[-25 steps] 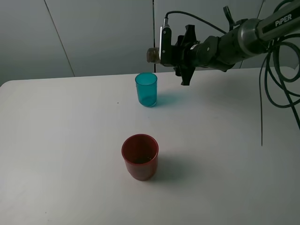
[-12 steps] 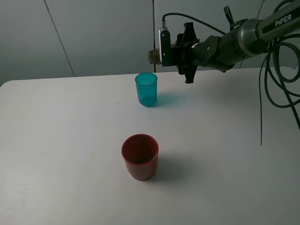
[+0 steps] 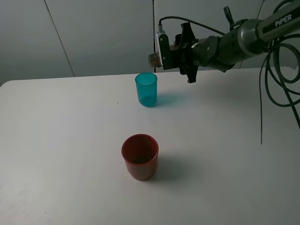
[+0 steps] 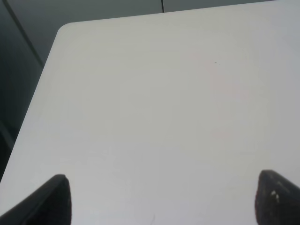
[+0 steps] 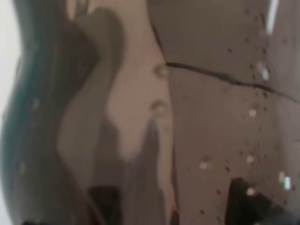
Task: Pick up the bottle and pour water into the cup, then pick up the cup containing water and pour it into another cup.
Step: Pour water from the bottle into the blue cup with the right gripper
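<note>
My right gripper is shut on the smoky grey-brown bottle. It holds the bottle roughly level in the air, and the threaded mouth sticks out to the left, just above and behind the teal-blue cup. In the right wrist view the bottle's wet translucent wall fills the frame. The teal cup stands upright at the back middle of the white table. The dark red cup stands upright nearer the front. My left gripper is open over bare table, with only its dark fingertips showing.
Black cables hang from the right arm over the table's right side. Grey wall panels stand behind the table. In the left wrist view the table's edge and rounded corner show, with a dark drop beyond them.
The right wrist has rolled a little with the bottle in it, and the bottle's mouth has shifted slightly down and to the right. Both cups stay where they were.
</note>
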Motion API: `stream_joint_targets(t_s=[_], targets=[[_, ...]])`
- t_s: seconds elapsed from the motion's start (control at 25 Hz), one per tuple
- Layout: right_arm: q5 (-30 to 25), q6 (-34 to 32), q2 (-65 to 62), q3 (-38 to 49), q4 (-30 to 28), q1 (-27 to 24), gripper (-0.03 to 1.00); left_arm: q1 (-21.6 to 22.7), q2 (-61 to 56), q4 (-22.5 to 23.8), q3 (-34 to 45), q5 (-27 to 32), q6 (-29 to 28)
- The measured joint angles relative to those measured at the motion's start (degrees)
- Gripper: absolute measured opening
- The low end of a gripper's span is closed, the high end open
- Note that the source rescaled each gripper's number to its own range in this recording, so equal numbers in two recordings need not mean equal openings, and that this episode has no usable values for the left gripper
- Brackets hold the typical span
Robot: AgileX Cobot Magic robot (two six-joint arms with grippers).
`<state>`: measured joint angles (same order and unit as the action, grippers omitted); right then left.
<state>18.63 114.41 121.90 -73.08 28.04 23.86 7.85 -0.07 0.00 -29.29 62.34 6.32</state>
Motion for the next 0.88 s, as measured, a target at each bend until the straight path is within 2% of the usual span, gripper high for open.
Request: stream_joint_targets(t_s=[0.88], targets=[[3.22, 0.83, 0.00, 0.00, -4.77, 0.00, 0.00, 0.00, 0.00, 0.00, 0.00, 0.00, 0.00]])
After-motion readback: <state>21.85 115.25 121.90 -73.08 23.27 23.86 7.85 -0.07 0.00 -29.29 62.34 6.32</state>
